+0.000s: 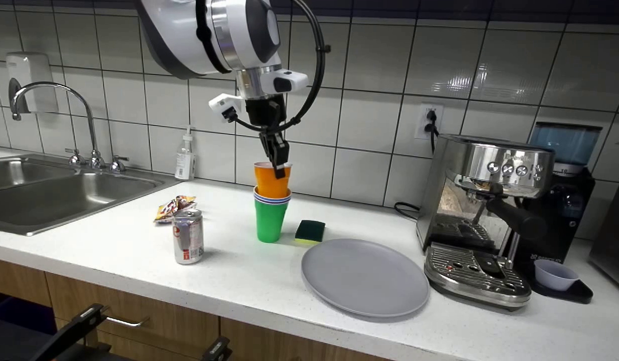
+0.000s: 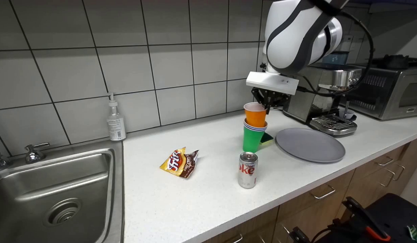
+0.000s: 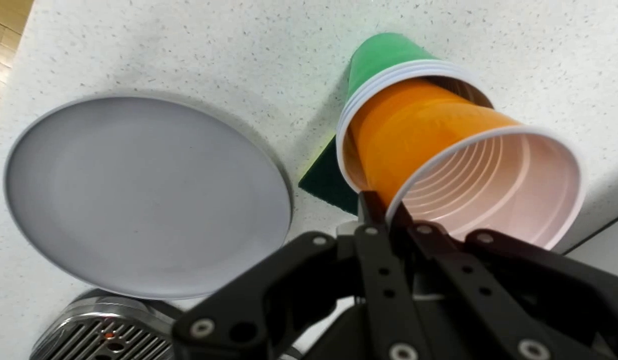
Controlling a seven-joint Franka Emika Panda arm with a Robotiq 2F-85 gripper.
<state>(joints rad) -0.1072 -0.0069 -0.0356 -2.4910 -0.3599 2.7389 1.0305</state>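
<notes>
Jaws: narrow, pinching the rim of the orange plastic cup (image 3: 414, 135)
Cup: below the jaws and offset toward the sink (image 2: 116, 189), long axis near upright, base inside the green cup stack (image 1: 270, 220)
Stack: standing on the bench (image 1: 239, 268), straight beneath the cup
Scouring sponge (image 3: 329, 175): just beside the stack, between it and the gray plate (image 3: 143, 195)
Diet Coke can (image 2: 248, 175): apart from the stack

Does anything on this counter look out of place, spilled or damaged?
The orange cup stands out: it sits mostly up out of the green cup stack instead of nested down inside, with the pincer pinching one side of its rim. The Fritos bag on the counter also looks crumpled. I see no spill.
</notes>
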